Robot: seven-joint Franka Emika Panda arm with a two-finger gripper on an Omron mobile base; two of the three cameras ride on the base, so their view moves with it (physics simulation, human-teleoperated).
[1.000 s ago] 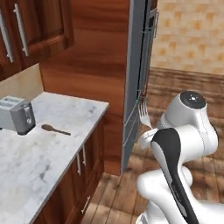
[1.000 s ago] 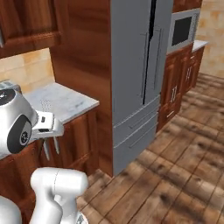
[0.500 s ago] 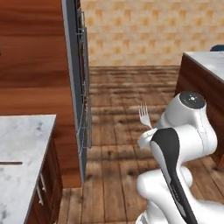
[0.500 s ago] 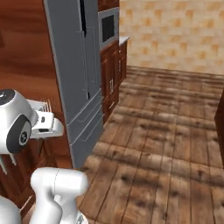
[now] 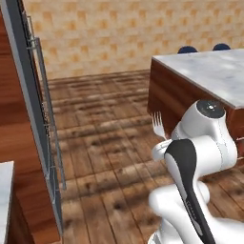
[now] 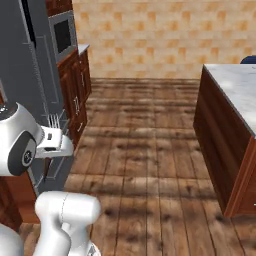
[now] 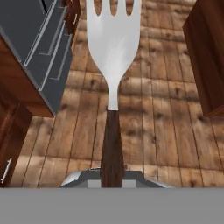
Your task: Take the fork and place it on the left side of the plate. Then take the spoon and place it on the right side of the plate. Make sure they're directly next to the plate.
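Even, bright rendered light with soft shadows on the wooden floor [image 6: 150, 165]; coarse pixelation, no glare.

a wood plank floor [image 5: 109, 138] is spread across the room, backed by a tan tiled wall [image 5: 95, 33]. a tall grey fridge [image 6: 30, 85] with long bar handles is set on the left of the right base view, with a built-in oven [image 6: 64, 35] and dark wood cabinets [image 6: 80, 90] lined up beyond it toward the wall. a marble-topped island [image 5: 209, 71] with dark wood sides is placed on the right, and two blue chair backs [image 5: 188, 49] are seen just behind its far edge.
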